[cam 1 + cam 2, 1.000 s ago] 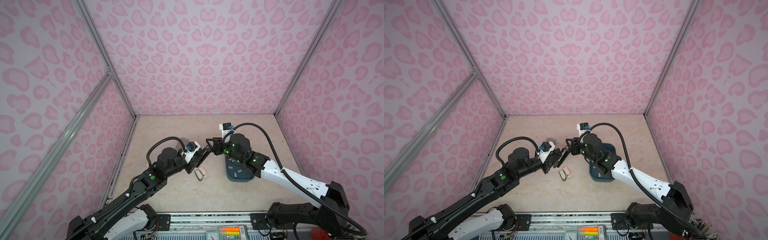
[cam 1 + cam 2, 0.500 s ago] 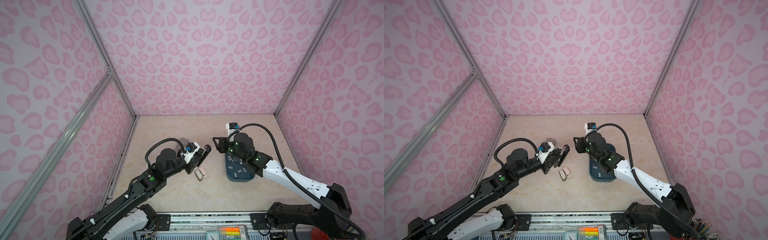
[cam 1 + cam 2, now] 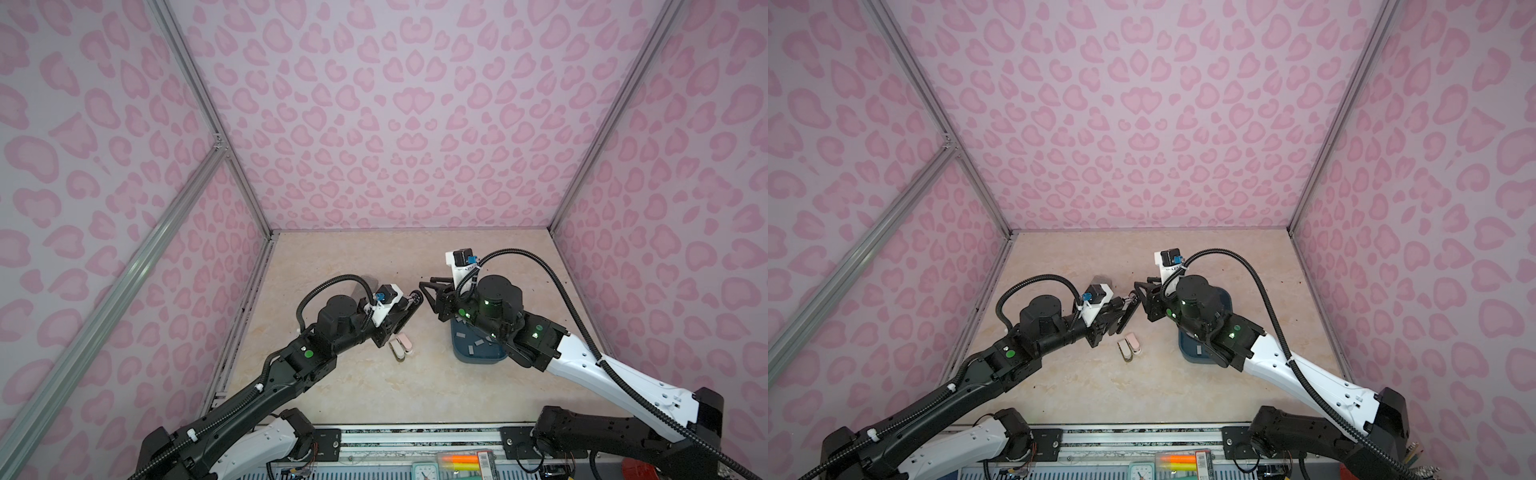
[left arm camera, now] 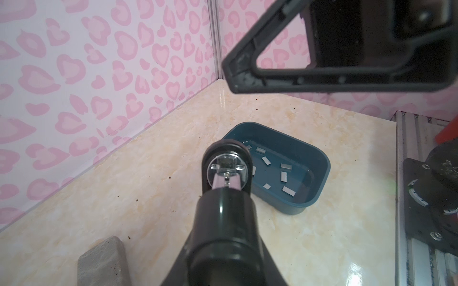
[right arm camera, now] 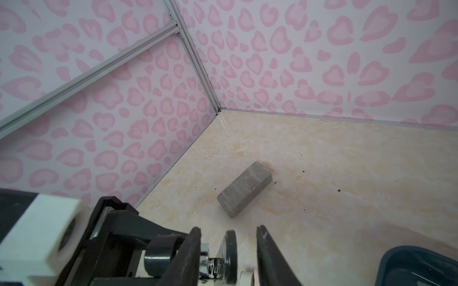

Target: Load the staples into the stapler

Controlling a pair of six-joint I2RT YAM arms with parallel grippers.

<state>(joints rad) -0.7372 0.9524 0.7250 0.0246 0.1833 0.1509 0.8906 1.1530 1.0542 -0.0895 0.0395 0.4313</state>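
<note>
Staples (image 4: 266,160) lie scattered in the blue tray (image 4: 292,209) on the table (image 4: 148,185), right under the right arm. The right gripper (image 5: 226,237) has its fingers apart, just short of and above the nose of the black stapler (image 4: 225,210), which the left gripper (image 3: 397,320) clamps aloft, long axis pointing straight at its partner (nose to nose, nearly). The right arm looks nearer the staples.
</note>
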